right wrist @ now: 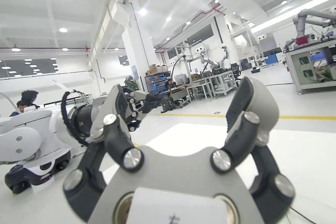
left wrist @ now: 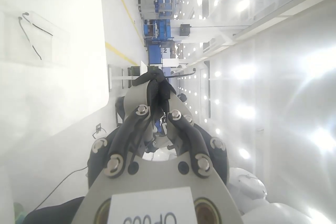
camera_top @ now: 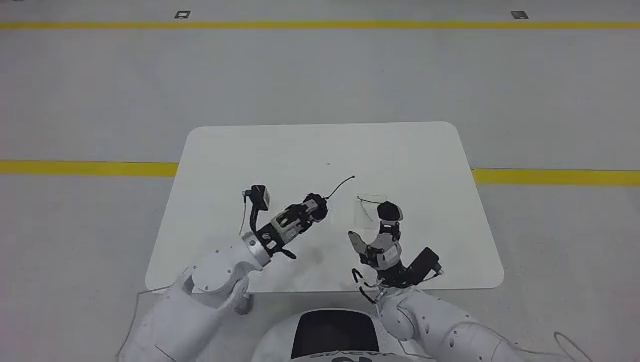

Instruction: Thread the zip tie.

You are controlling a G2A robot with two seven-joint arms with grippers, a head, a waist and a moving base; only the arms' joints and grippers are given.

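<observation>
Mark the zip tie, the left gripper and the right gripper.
zip tie (camera_top: 341, 186): top view, middle of the black strap past the fingertips.
left gripper (left wrist: 157, 82): left wrist view, between the shut fingertips.
right gripper (right wrist: 182, 86): right wrist view, midway between the open fingertips.

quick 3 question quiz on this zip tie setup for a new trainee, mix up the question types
1. True or false: the right gripper is shut on the zip tie.
2. Where is the zip tie? A) lying loose B) pinched in the left gripper, its tail sticking out past the fingertips C) in a person's hand
3. Fill in: the clear packet with thin black strips in it lies on the ___.

Key
1. False: the right gripper is open, with nothing between its fingers.
2. B
3. table
</observation>
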